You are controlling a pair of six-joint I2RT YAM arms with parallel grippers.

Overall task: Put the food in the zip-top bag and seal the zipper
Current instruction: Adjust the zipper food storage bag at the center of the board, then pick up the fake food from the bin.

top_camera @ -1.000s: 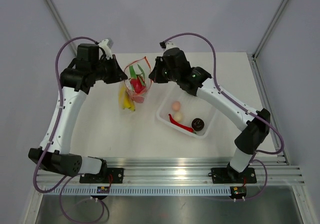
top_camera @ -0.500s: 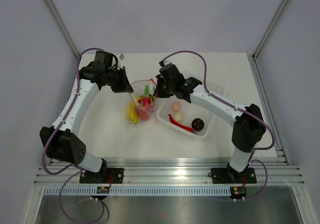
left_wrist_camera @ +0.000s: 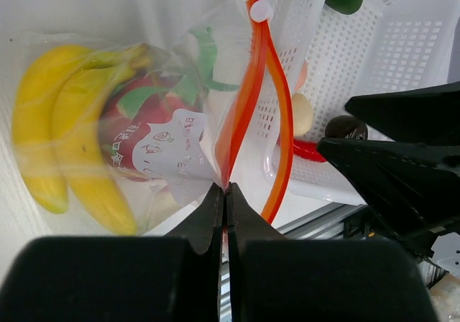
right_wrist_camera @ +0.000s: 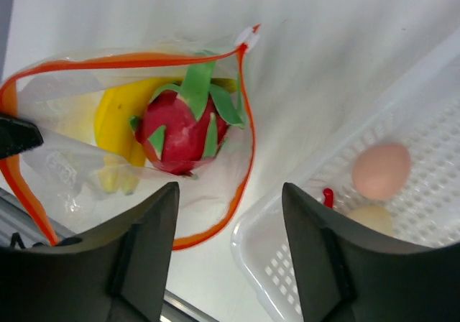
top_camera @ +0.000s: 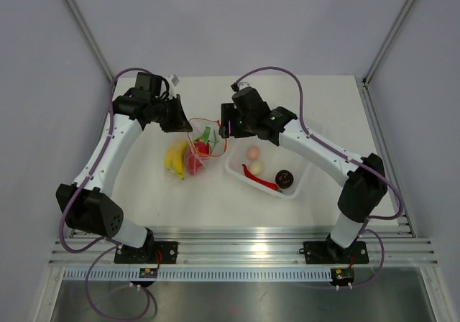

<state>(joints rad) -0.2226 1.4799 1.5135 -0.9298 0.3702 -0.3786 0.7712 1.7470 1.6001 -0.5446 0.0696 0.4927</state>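
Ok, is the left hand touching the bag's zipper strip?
Touching. The left wrist view shows the left hand shut on the zipper, with the orange strip running straight into its closed tips.

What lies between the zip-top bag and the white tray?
Bare table, shown in the right wrist view; the gap between zip-top bag and tray narrows toward the tray's corner.

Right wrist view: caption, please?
Open right end effector above the unsealed zip-top bag holding a dragon fruit and banana.

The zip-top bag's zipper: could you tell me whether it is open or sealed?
Open. In the right wrist view the zipper gapes in a wide loop around the dragon fruit and banana inside.
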